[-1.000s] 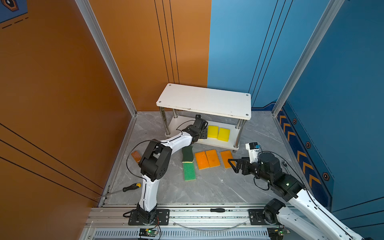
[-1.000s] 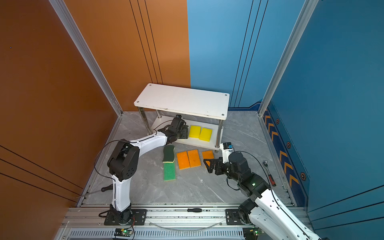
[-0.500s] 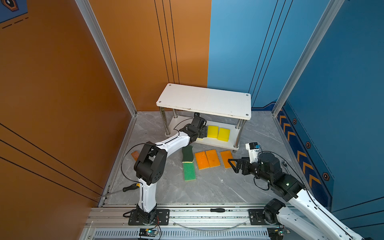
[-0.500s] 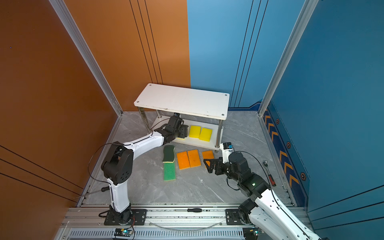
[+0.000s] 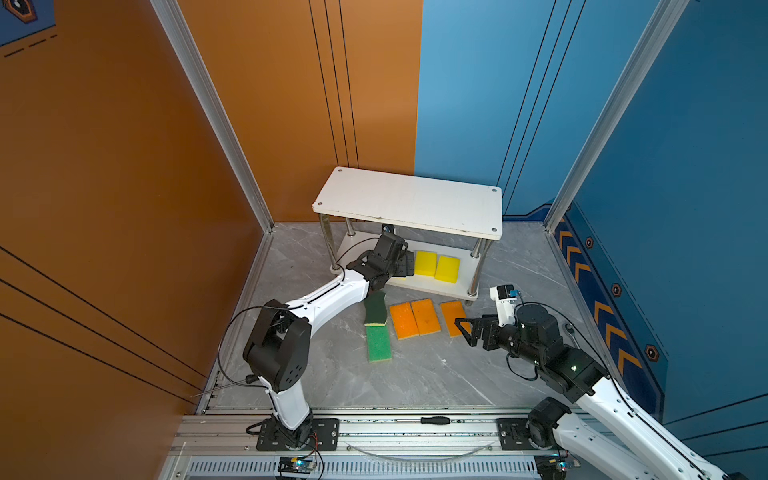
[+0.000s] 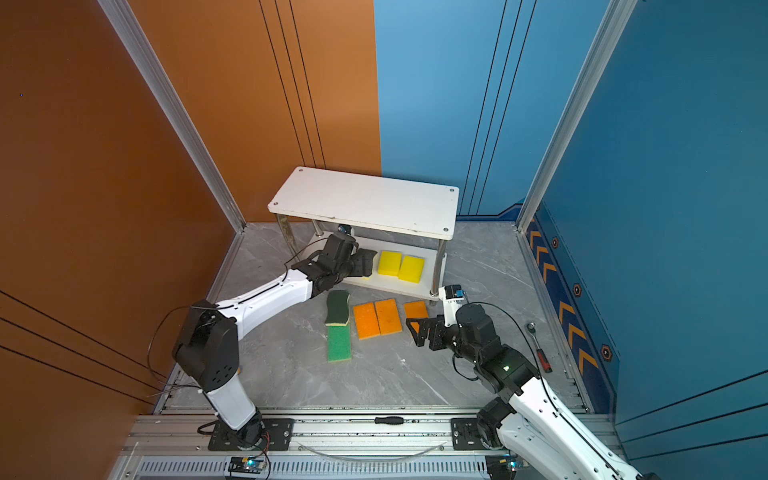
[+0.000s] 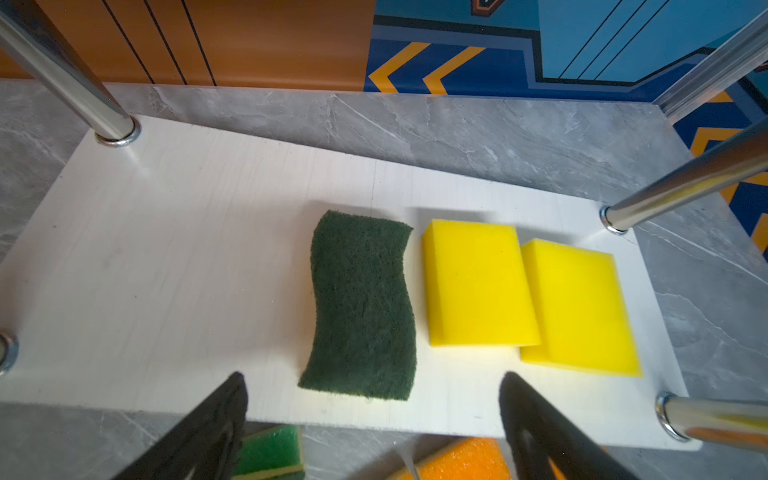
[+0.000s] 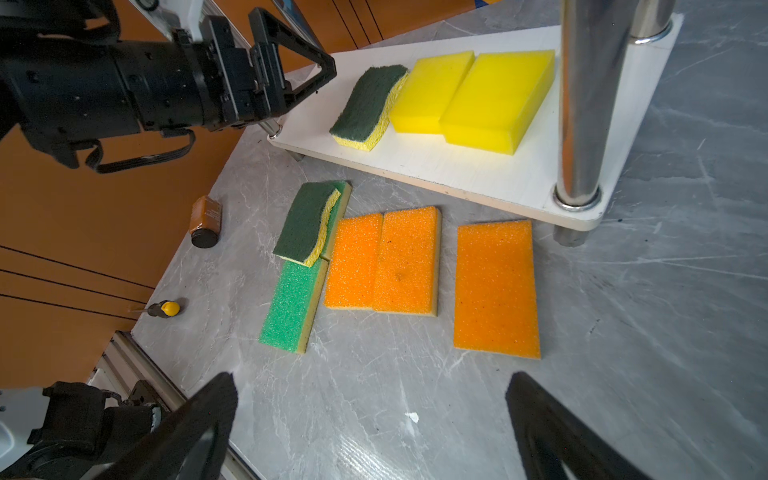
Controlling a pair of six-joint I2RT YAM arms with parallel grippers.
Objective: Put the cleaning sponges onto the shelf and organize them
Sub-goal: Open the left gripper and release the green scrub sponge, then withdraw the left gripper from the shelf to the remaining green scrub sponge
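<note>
Both top views: small two-tier shelf (image 5: 411,203), white boards on shiny metal posts, stands at the back of the grey marble-pattern tabletop (image 5: 415,374). The left end effector (image 5: 405,264) reaches in over the lower board (image 7: 166,249) and hides what lies beneath it. Left wrist view fills that gap: fingers spread wide, gripping nothing. Just beyond them a dark-green wavy-edged sponge (image 7: 361,307) lies flat on the lower board, its top fibrous felt. Just beside it are two plain yellow foam blocks (image 7: 478,282), smooth, square-cut, touching each other. Only the right wrist view shows that sponge's porous yellow base. Same view: right end effector (image 8: 370,377) spread, empty, held over the tabletop near the sponges, touching none. On the tabletop before the shelf, a second dark-green wavy sponge (image 8: 307,224) rests partly on a light-green coarse-pored sponge (image 8: 293,307). Three orange-topped sponges (image 8: 407,262), grainy with tan bases: two edge to edge, the third orange sponge (image 8: 496,291) apart, near a shelf post. A brown cylindrical container (image 8: 205,222) lies on its side by the orange wall, seen only from the right wrist.
</note>
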